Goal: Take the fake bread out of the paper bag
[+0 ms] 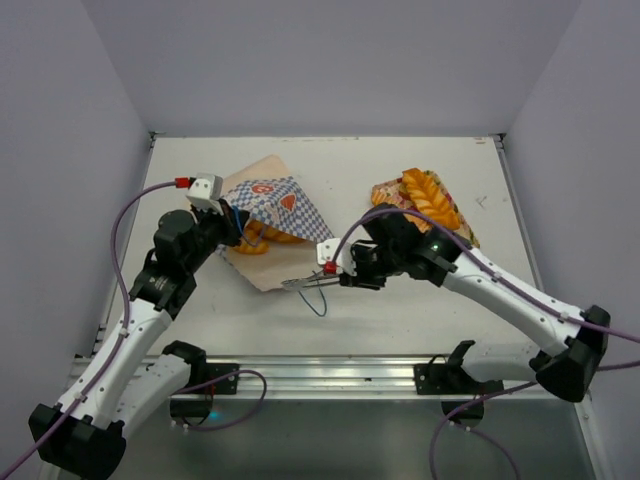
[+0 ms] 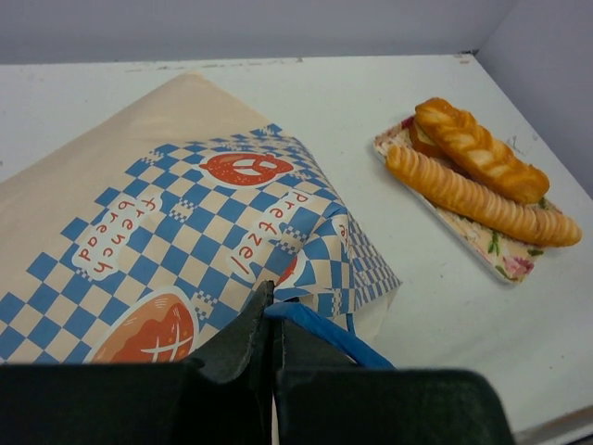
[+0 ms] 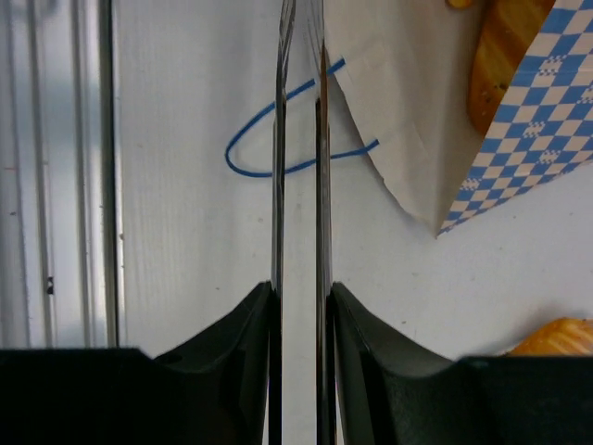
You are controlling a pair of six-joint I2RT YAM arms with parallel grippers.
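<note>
Left gripper pinches bag handle; right gripper narrow beside bag's open end.

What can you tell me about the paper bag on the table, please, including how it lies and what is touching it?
The paper bag lies flat on its side on the white table. It looks like cream-tan paper, with a blue-and-white checkered band, red-orange bread logos and the words "french bread" and "pretzel". Orange fake bread pokes from its open end. The left tool is shut on one blue cord handle. The other handle loops loose on the table, where the right tool, nearly closed, hovers beside the bag's corner.
</note>
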